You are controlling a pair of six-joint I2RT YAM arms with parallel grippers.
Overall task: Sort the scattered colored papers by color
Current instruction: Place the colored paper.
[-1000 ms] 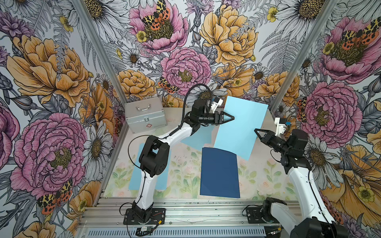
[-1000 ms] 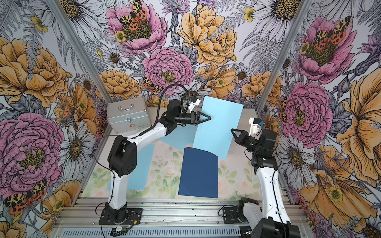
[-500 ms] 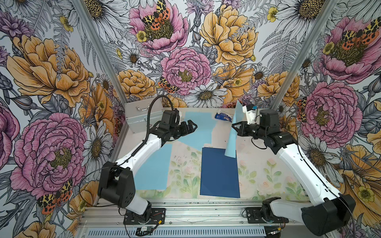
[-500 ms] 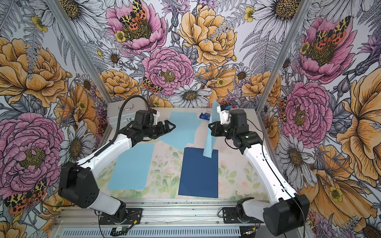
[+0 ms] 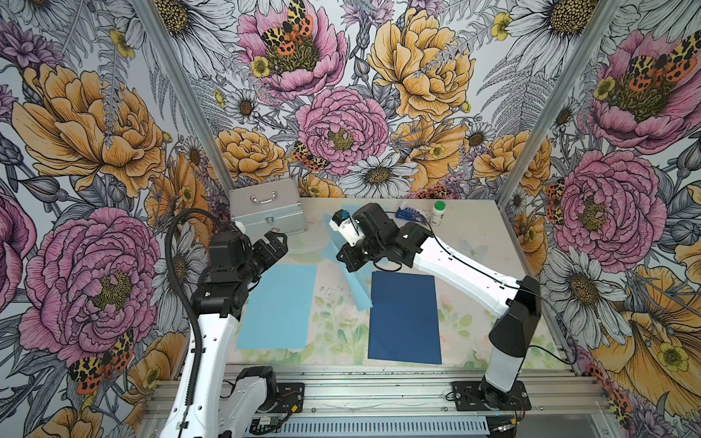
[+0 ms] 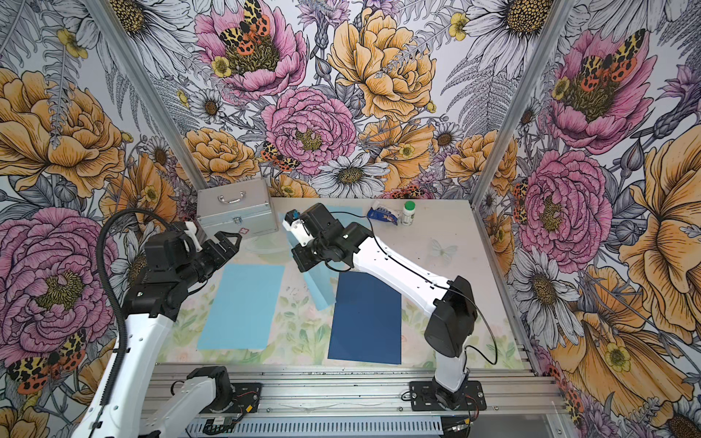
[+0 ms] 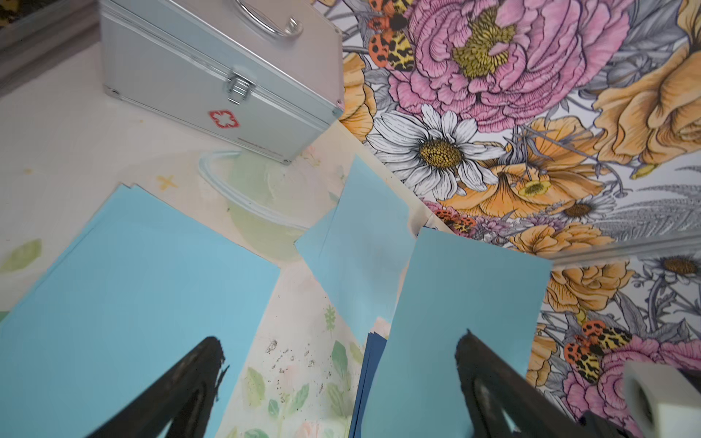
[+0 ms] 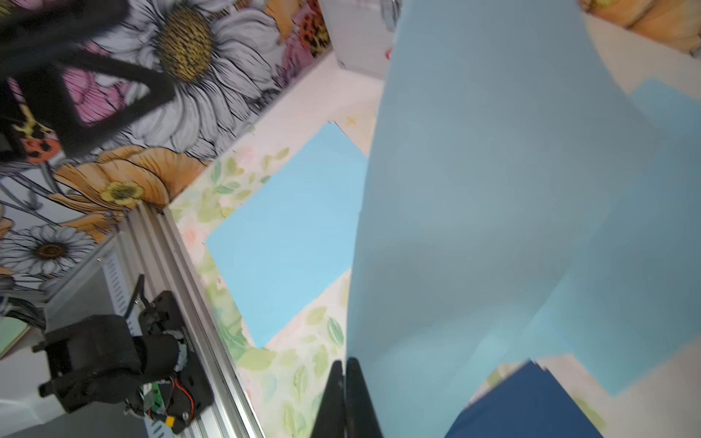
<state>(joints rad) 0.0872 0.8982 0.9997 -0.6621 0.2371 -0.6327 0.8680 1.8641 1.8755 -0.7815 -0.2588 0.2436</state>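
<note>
My right gripper (image 5: 343, 259) (image 8: 344, 362) is shut on the edge of a light blue paper (image 5: 358, 288) (image 8: 493, 189). The sheet hangs nearly upright over the middle of the table, its lower corner near the navy papers (image 5: 404, 318). A stack of light blue papers (image 5: 277, 307) lies flat at the left. Another light blue sheet (image 7: 364, 227) lies at the back, partly under the right arm. My left gripper (image 5: 275, 242) (image 7: 338, 341) hovers open and empty above the far corner of the left stack.
A silver case (image 5: 267, 206) stands at the back left, with a clear plastic lid (image 7: 258, 204) lying in front of it. A crinkled blue packet (image 5: 409, 216) and a white bottle with a green cap (image 5: 438, 212) sit at the back right.
The left gripper let go of the raised light blue sheet and drew back to the left. The right gripper took it and carried it down toward the table's middle.
</note>
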